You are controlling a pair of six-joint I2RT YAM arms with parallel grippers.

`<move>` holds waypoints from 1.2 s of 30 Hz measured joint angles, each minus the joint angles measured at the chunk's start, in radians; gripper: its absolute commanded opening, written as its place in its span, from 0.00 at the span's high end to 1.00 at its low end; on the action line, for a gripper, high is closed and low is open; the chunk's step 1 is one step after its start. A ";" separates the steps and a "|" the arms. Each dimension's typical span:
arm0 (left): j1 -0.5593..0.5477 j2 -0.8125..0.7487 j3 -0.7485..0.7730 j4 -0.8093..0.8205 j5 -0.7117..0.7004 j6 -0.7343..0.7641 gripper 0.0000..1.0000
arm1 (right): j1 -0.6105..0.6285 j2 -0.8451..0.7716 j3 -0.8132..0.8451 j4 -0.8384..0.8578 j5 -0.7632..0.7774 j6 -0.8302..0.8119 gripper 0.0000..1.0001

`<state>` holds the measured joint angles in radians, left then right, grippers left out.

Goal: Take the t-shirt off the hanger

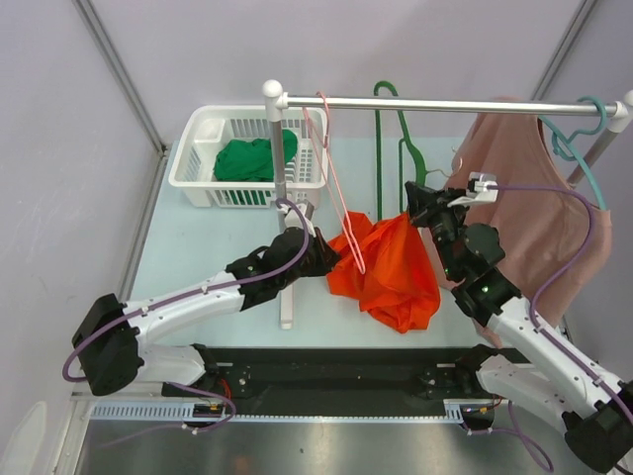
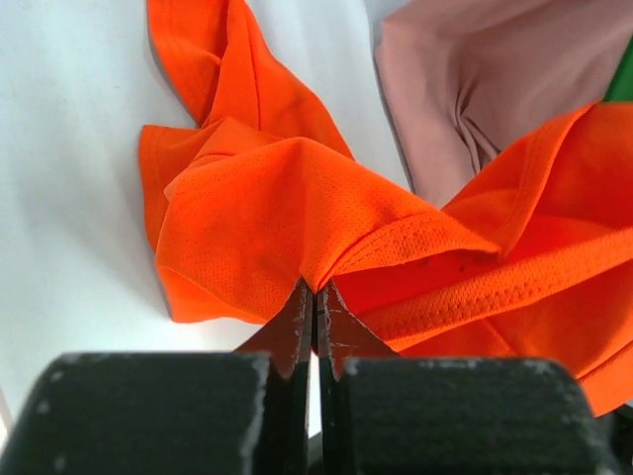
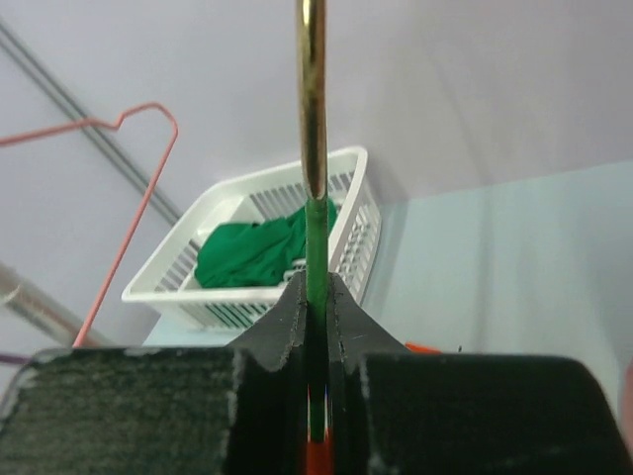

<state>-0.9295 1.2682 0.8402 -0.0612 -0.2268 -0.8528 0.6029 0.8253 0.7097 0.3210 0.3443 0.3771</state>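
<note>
An orange t-shirt hangs from a green hanger held off the metal rail by my right gripper and sags down to the table. My left gripper is shut on a fold of the orange t-shirt at its left edge. My right gripper is shut on the green hanger's wire, just above the shirt. The jaws of both grippers stand pressed together.
A white basket with a green garment stands at the back left. An empty pink hanger hangs on the rail. A dusty-pink shirt hangs on a teal hanger at right. The rack's post stands beside my left arm.
</note>
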 measured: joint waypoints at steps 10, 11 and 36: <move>0.000 -0.051 0.000 -0.030 0.022 0.026 1.00 | -0.064 0.193 0.097 0.142 0.057 -0.012 1.00; 0.000 -0.052 0.000 -0.030 0.024 0.027 1.00 | -0.066 0.203 0.108 0.140 0.063 -0.012 1.00; 0.000 -0.074 -0.062 -0.018 0.073 0.056 1.00 | -0.272 0.177 0.287 -0.072 -0.011 0.049 1.00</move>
<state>-0.9291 1.1946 0.7780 -0.0795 -0.1535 -0.7971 0.3309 1.0027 0.9966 0.2485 0.3336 0.4259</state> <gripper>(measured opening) 0.011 0.071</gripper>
